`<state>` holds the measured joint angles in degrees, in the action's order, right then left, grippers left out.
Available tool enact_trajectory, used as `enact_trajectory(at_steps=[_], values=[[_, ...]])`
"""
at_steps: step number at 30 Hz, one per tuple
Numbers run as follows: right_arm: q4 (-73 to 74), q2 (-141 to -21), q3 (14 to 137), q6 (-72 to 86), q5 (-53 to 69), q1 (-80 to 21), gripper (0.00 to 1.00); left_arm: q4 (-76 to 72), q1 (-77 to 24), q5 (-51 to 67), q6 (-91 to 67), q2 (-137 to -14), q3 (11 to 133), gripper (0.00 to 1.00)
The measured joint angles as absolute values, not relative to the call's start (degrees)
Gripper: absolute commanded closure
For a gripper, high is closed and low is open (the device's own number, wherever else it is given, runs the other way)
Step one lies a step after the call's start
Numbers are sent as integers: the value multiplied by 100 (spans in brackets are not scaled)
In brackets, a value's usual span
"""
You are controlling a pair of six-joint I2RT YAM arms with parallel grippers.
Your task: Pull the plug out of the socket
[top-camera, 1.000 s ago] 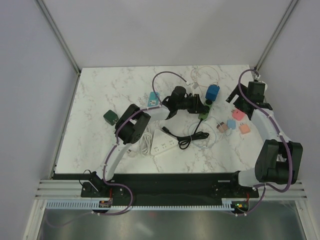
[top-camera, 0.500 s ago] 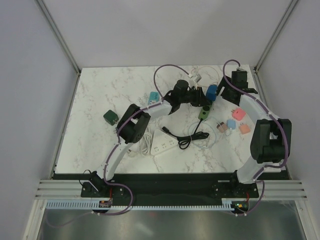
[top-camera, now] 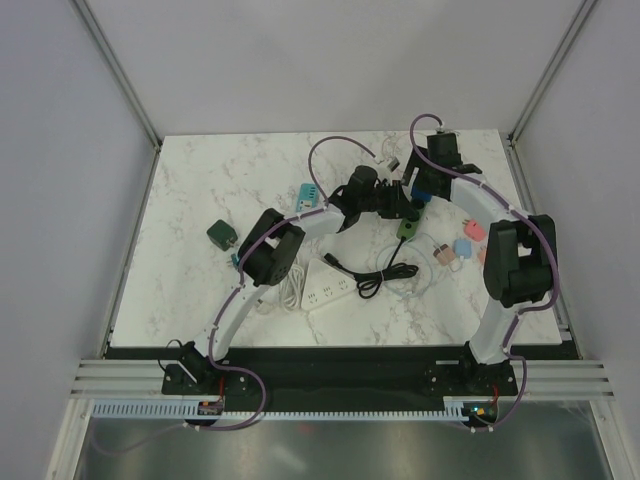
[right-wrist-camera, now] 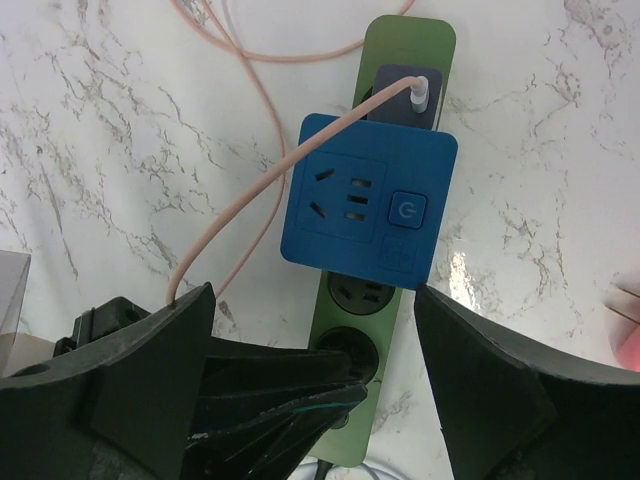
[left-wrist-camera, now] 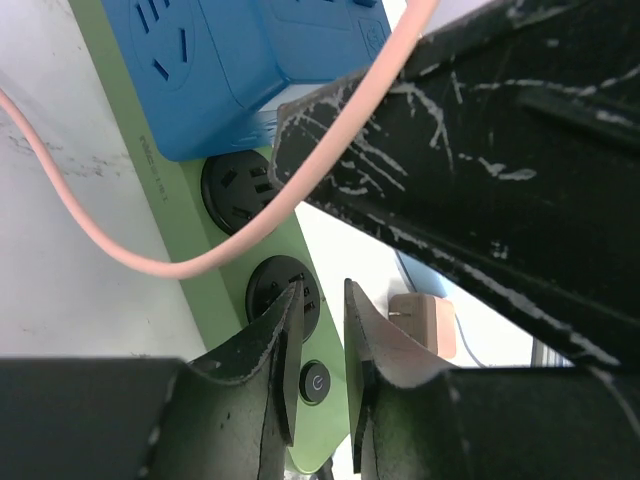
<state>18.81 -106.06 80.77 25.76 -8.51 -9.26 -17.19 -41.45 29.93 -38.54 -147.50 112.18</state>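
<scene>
A green power strip [top-camera: 405, 229] lies at the table's middle back, with a blue cube adapter [top-camera: 426, 185] plugged into it. In the right wrist view the blue adapter [right-wrist-camera: 365, 205] sits on the green strip [right-wrist-camera: 408, 45], beside a dark plug [right-wrist-camera: 405, 85] with a pink cable [right-wrist-camera: 240, 200]. My right gripper [right-wrist-camera: 312, 292] is open just above the adapter, one finger on each side. My left gripper [left-wrist-camera: 320, 335] is slightly open and empty, its tips on the green strip [left-wrist-camera: 190, 260] by an empty round outlet, below the blue adapter [left-wrist-camera: 220, 60].
A white power strip [top-camera: 330, 290] and a coiled black cable [top-camera: 375, 278] lie near the front. A dark green adapter [top-camera: 221, 235] and a teal one [top-camera: 308, 194] lie to the left. Small pink, blue and peach adapters [top-camera: 465, 245] lie to the right.
My right arm has swung left from the table's right side to over the blue adapter. My left gripper has shifted slightly back along the green strip.
</scene>
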Motion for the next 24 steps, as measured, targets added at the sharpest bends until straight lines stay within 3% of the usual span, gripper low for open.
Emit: enact_trajectory(at_steps=[11,24], values=[[1984,-10696,8169,2563,-1396,-967,9,-1584,-4156,2845,-3852,-14761,11308,72],[2189,-11480,9091,2762,-1686,-954,11,-526,-4200,2082,-3938,-15135,12322,87]])
